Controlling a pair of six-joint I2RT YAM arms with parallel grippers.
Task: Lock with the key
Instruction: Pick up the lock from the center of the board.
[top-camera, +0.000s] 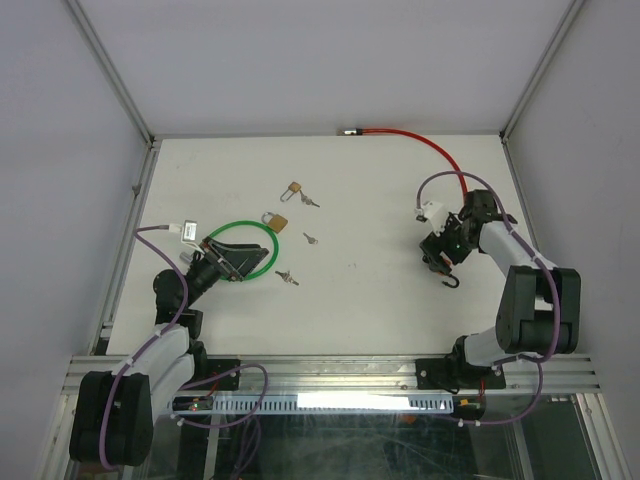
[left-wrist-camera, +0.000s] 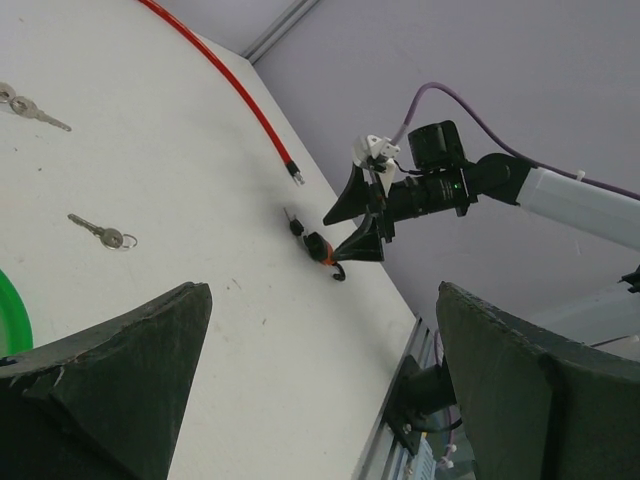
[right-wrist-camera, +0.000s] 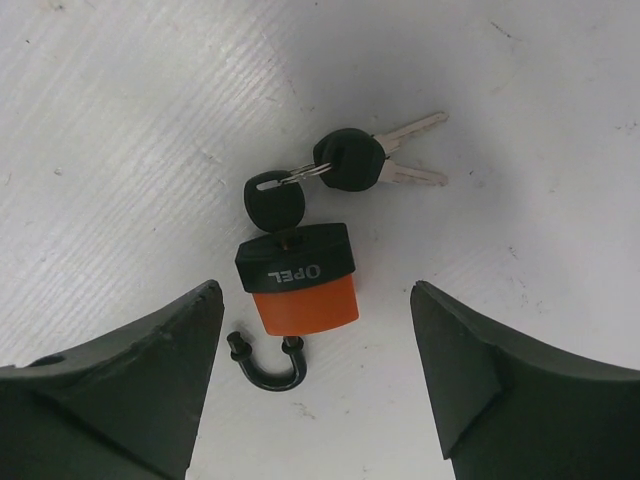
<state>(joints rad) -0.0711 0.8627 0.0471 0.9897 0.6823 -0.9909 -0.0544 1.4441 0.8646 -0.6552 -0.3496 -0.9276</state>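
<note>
An orange and black padlock (right-wrist-camera: 298, 281) lies on the white table between the fingers of my right gripper (right-wrist-camera: 313, 288), which is open and hovers just above it. Its dark shackle (right-wrist-camera: 268, 366) is swung open, one end free. A black-headed key (right-wrist-camera: 274, 204) sits in the keyhole, with two more keys (right-wrist-camera: 385, 163) on its ring. In the top view my right gripper (top-camera: 445, 258) covers most of the padlock and only the shackle (top-camera: 454, 281) shows. My left gripper (top-camera: 232, 262) is open and empty over the green cable loop (top-camera: 250, 248); its wrist view shows the padlock (left-wrist-camera: 320, 247) far off.
Two brass padlocks (top-camera: 294, 189) (top-camera: 275, 218) and loose keys (top-camera: 311, 239) (top-camera: 287, 277) lie in the left middle of the table. A red cable (top-camera: 420, 140) runs along the back edge. Grey walls enclose the table on three sides.
</note>
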